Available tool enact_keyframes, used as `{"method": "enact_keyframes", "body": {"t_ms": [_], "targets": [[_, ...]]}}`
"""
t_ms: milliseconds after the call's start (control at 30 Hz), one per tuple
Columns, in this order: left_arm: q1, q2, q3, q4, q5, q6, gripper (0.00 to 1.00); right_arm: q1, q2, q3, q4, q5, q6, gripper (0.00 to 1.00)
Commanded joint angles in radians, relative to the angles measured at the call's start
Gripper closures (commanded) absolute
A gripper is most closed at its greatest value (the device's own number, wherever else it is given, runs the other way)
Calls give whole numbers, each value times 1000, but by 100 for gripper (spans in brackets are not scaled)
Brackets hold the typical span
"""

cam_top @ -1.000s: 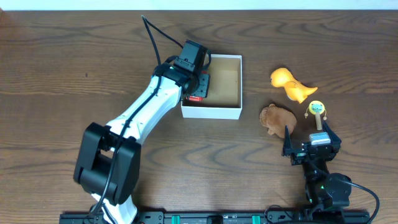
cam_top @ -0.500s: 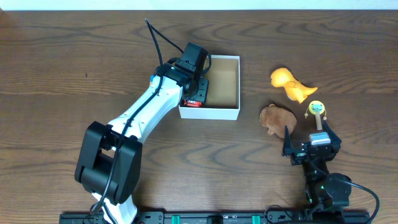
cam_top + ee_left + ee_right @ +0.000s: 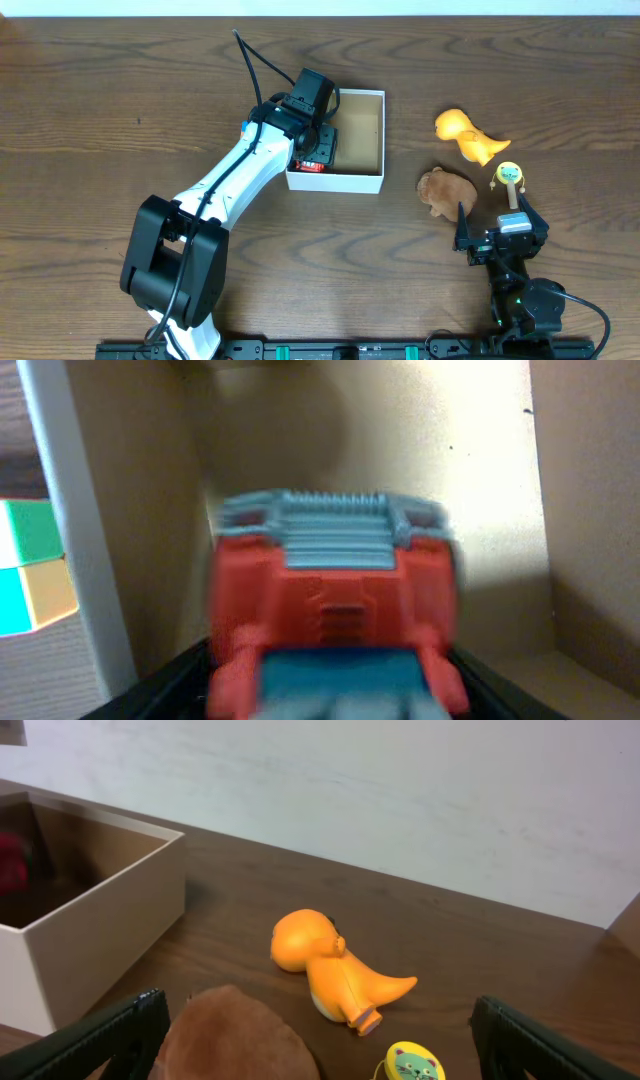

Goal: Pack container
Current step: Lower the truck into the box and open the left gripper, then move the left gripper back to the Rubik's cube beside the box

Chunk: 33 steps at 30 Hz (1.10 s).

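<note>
The container (image 3: 335,181), a shallow white box with a tan inside, stands left of centre; it also shows in the left wrist view (image 3: 70,510) and the right wrist view (image 3: 90,935). My left gripper (image 3: 313,150) reaches into its left side and is opening around a red and blue toy truck (image 3: 335,600), low over the box floor. The truck shows red in the overhead view (image 3: 313,164). My right gripper (image 3: 500,238) is open and empty near the front edge, just in front of a brown plush toy (image 3: 446,189).
An orange dinosaur (image 3: 468,134) lies right of the container, also in the right wrist view (image 3: 330,965). A yellow cat-face toy (image 3: 509,175) lies by the brown plush (image 3: 235,1040). A green, yellow and cyan cube (image 3: 30,565) sits just outside the container's wall.
The left gripper with the truck has sunk a little deeper into the container. The container has shifted slightly to the left. The right arm has not moved.
</note>
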<state>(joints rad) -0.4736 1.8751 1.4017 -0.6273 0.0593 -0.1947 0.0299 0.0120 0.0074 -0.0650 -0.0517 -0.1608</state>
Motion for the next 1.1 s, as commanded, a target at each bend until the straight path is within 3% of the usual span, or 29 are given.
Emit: {"method": "enact_keyframes", "body": {"t_ms": [0,333,533,700,767,933,1067], "targets": [[-2,1,8,-5,-19,-5,31,-13,-5,-2,-4,2,18,1],[-2,1,26,9,-29,5,30,-13,-5,-2,-4,3,18,1],[-2,-15,89,-5,-109,38,31,-13,-5,-2,-4,3,18,1],[-3,-43,122,-3,-109,44,37,-13,-5,-2,-4,3,18,1],[-4,-47,122,3,-110,44,44,-13,-5,-2,-4,2,18,1],[15,-49,122,-23,-330,66,44,-13,-5,-2,-4,3,18,1],[68,-61,122,-51,-352,58,44,-13,-5,-2,-3,3,18,1]]}}
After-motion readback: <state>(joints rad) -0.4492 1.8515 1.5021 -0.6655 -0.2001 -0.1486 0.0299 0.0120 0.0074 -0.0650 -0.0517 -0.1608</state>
